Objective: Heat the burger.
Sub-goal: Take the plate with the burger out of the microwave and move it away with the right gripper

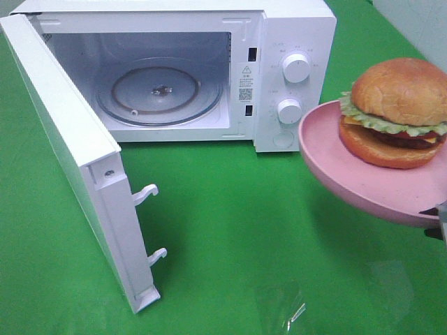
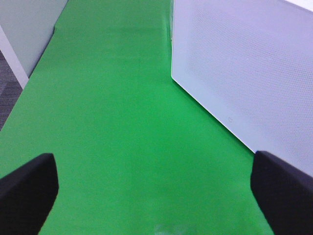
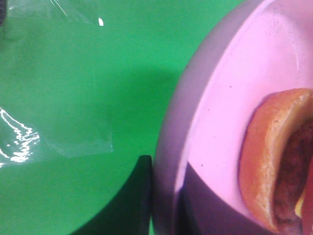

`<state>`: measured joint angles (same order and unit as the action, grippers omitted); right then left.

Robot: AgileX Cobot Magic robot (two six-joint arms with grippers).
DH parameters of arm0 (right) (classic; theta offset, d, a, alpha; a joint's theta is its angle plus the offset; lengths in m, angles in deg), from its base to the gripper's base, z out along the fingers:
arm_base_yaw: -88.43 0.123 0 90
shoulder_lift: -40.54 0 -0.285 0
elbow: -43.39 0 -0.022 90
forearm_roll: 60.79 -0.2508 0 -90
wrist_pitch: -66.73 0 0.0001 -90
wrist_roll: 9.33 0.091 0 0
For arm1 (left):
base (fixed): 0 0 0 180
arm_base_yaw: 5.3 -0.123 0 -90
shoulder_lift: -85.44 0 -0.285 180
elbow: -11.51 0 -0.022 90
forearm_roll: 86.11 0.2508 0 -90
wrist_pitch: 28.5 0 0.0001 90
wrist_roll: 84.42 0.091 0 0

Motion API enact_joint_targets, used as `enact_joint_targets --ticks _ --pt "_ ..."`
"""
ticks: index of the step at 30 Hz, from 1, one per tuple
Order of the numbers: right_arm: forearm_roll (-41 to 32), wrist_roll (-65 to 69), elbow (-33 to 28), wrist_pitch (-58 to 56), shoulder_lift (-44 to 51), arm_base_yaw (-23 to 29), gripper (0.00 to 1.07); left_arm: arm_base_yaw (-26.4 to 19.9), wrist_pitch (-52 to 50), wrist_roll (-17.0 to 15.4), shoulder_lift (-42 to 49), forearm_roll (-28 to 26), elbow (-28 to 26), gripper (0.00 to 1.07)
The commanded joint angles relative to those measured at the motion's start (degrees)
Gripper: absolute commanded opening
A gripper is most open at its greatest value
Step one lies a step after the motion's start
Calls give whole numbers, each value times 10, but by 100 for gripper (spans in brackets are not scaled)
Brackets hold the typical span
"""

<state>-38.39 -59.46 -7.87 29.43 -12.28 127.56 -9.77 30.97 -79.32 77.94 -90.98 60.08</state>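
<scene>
The burger (image 1: pixel 398 112), with a golden bun, green lettuce and a dark patty, sits on a pink plate (image 1: pixel 335 160) held above the table at the right, in front of the microwave's knobs. My right gripper (image 1: pixel 436 222) shows only at the plate's near edge. In the right wrist view the right gripper (image 3: pixel 166 200) is shut on the plate's rim (image 3: pixel 230 98), beside the burger (image 3: pixel 274 161). My left gripper (image 2: pixel 156 196) is open and empty over green cloth, next to the microwave door (image 2: pixel 244 63). It is out of the high view.
The white microwave (image 1: pixel 293 28) stands at the back with its door (image 1: pixel 63 125) swung wide open to the left. The glass turntable (image 1: pixel 160 94) inside is bare. A clear plastic film (image 1: pixel 293 307) lies on the green cloth near the front; it also shows in the right wrist view (image 3: pixel 73 132).
</scene>
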Motion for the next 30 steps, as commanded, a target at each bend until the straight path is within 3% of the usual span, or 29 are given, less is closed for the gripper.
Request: enact_joint_targets --ticks 1,9,17,30 --pt "60 87 4 -10 9 -3 0 -2 -2 -3 -3 -2 2 100" --pt "123 218 4 -38 9 -3 0 -2 -2 -3 -3 -2 2 100" --pt "233 422 4 -93 9 -3 0 -2 -2 -3 -3 -2 2 100" --pt "286 629 4 -160 -37 -3 0 -2 -2 -3 -3 -2 2 100"
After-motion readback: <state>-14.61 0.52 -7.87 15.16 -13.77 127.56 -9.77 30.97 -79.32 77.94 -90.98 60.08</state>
